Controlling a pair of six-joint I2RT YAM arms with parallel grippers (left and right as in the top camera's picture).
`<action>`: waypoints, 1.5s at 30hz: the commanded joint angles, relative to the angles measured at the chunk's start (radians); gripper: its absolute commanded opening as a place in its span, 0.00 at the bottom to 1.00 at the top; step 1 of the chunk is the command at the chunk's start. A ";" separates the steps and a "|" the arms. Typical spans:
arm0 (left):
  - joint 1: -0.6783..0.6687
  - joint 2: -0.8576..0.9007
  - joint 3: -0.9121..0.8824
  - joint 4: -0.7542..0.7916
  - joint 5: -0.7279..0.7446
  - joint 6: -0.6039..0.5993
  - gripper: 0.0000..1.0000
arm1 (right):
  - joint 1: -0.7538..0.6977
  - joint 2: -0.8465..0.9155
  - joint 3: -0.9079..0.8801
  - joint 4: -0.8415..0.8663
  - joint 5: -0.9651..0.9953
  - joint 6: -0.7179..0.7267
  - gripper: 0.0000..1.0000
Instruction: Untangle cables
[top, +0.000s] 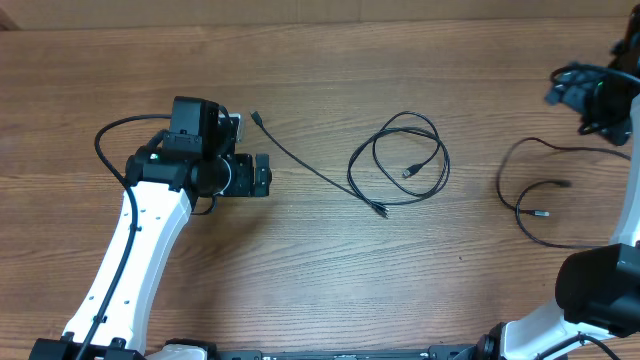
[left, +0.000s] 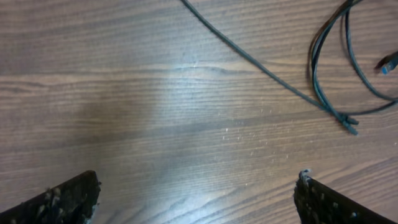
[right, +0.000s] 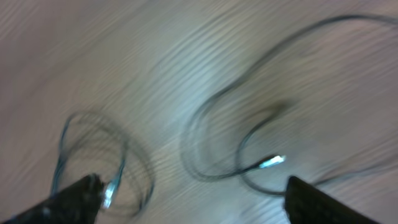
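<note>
Two thin black cables lie on the wooden table. The middle cable (top: 408, 171) is a loose coil with a long strand running left toward my left gripper (top: 262, 175). In the left wrist view that strand (left: 249, 57) crosses the top and the coil sits at the upper right; my left gripper (left: 198, 186) is open and empty above bare wood. The second cable (top: 541, 213) loops at the right, below my right gripper (top: 575, 88). The right wrist view is blurred: my right gripper (right: 193, 183) is open and high above the silver-tipped plug (right: 273, 162), with the coil (right: 93, 118) at the left.
The wooden table (top: 300, 270) holds nothing besides the cables. The left arm's white links (top: 140, 240) reach in from the lower left. The right arm's base (top: 600, 290) sits at the lower right, near the second cable's loops.
</note>
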 joint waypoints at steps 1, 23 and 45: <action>-0.003 -0.015 0.005 0.027 -0.009 0.029 1.00 | 0.038 0.001 -0.053 -0.025 -0.258 -0.189 0.93; 0.000 -0.015 0.005 -0.086 -0.136 -0.094 0.99 | 0.352 0.002 -0.722 0.688 -0.071 -0.051 0.70; -0.001 -0.015 0.005 -0.105 -0.130 -0.093 1.00 | 0.529 -0.045 -0.387 0.528 -0.372 -0.089 0.04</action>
